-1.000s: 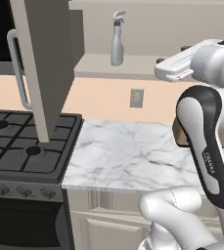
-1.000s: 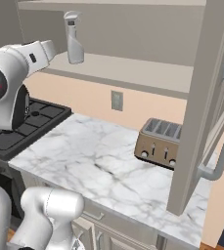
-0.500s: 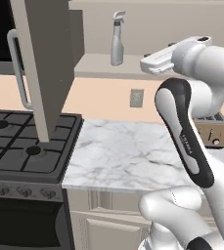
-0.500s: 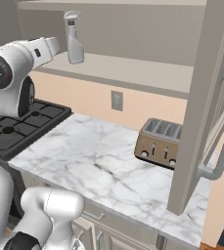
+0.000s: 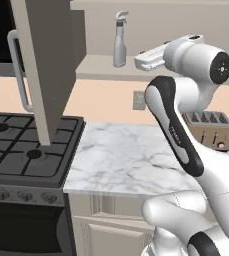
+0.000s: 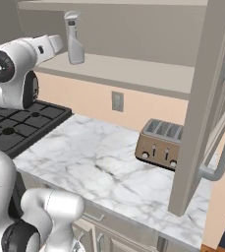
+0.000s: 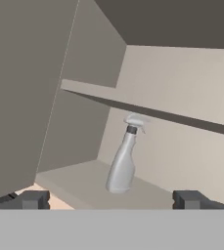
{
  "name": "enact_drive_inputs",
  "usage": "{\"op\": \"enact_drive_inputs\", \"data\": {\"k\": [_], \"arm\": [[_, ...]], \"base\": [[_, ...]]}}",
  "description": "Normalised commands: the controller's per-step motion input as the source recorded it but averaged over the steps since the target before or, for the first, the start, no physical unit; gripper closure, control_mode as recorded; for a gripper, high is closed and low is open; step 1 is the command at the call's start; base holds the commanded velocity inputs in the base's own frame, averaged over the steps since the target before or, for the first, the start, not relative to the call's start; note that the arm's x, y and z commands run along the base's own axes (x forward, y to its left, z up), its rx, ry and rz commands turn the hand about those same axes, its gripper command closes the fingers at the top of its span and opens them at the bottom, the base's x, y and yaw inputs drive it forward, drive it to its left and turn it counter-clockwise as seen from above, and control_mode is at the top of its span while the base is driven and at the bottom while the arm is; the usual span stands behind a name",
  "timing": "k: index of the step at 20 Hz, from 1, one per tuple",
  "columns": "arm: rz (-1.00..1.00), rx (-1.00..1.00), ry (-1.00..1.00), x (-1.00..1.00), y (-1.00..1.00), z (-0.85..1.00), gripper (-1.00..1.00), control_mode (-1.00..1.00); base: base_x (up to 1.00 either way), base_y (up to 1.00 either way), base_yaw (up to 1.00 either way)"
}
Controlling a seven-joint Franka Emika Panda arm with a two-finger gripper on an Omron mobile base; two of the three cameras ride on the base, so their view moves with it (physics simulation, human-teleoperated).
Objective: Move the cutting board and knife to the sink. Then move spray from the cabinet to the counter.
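The grey spray bottle (image 6: 74, 38) stands up on the shelf (image 6: 133, 71) of the open cabinet (image 6: 202, 98). The white arm (image 6: 23, 59) reaches toward it. A toaster (image 6: 160, 143) sits on the white bench (image 6: 99, 172) below.

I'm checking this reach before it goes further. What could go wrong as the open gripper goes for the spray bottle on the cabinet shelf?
1. The spray stands upright, tall and slim, alone on the cabinet shelf; a finger nudging it may tip it over.
2. The gripper is open and short of the bottle; closing early would miss it.
3. The open cabinet door hangs close beside the arm's path.
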Motion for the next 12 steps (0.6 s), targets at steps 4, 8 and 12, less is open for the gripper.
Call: {"op": "enact_drive_inputs", "data": {"k": [4, 8, 12], "arm": [[-0.02, 0.0, 0.0, 0.34, 0.0, 0.0, -1.0, -1.0], [-0.02, 0.0, 0.0, 0.26, 0.0, 0.0, -1.0, -1.0], [-0.02, 0.0, 0.0, 0.16, 0.0, 0.0, -1.0, -1.0]], "base": [[0.0, 0.0, 0.0], [0.0, 0.0, 0.0], [0.0, 0.0, 0.0]]}}
